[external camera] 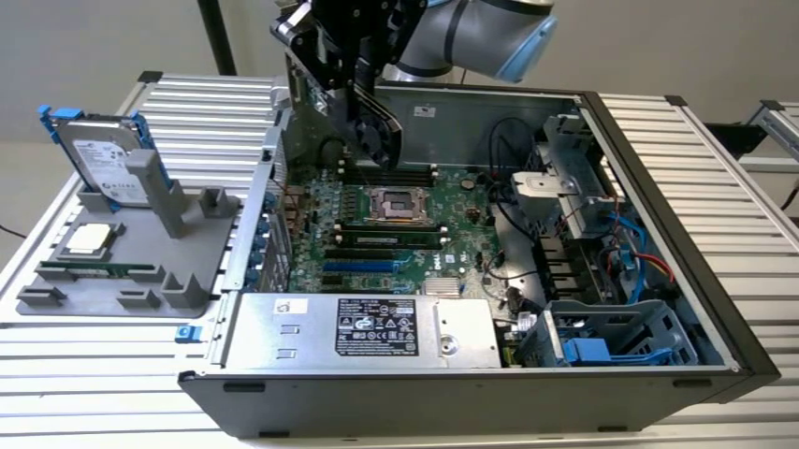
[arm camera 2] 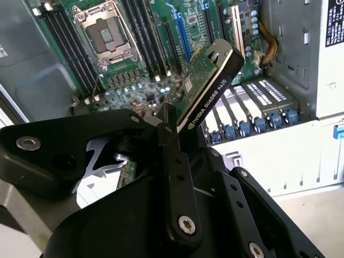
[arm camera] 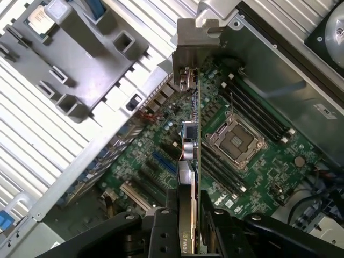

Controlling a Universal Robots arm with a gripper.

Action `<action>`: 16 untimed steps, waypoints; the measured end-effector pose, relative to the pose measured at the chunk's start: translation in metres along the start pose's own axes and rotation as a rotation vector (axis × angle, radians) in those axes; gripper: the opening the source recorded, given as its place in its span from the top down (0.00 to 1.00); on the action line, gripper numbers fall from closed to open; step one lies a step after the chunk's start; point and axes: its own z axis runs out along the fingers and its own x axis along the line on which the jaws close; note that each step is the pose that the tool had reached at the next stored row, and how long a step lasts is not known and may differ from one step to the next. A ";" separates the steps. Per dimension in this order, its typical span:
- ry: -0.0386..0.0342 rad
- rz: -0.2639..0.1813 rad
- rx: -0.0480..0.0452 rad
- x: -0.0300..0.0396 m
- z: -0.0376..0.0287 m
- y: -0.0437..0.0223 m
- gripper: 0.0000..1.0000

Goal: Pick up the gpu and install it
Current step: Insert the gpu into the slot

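Gripping the gpu above the board, the hand is hovering; slots are lying at the exterior view's six o'clock.

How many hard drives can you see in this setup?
1. The hard drive stands upright in the grey holder at the exterior view's left, outside the computer case. Others may be hidden in the case's drive bays.

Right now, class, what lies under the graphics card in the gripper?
The motherboard, with its processor socket, memory slots and a blue expansion slot. The strip behind the graphics card and gripper is covered.
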 end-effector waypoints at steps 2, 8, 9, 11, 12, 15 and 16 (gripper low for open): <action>0.0009 -0.020 -0.0003 -0.0010 0.0000 -0.0009 1.00; 0.0033 -0.067 -0.0011 -0.0058 -0.0002 -0.0050 1.00; 0.0036 -0.074 -0.0012 -0.0067 -0.0002 -0.0059 1.00; 0.0043 -0.087 -0.0014 -0.0087 -0.0002 -0.0076 1.00; 0.0047 -0.094 -0.0015 -0.0097 -0.0003 -0.0084 1.00; 0.0057 -0.114 -0.0018 -0.0123 -0.0004 -0.0107 1.00; 0.0061 -0.123 -0.0020 -0.0130 -0.0004 -0.0113 1.00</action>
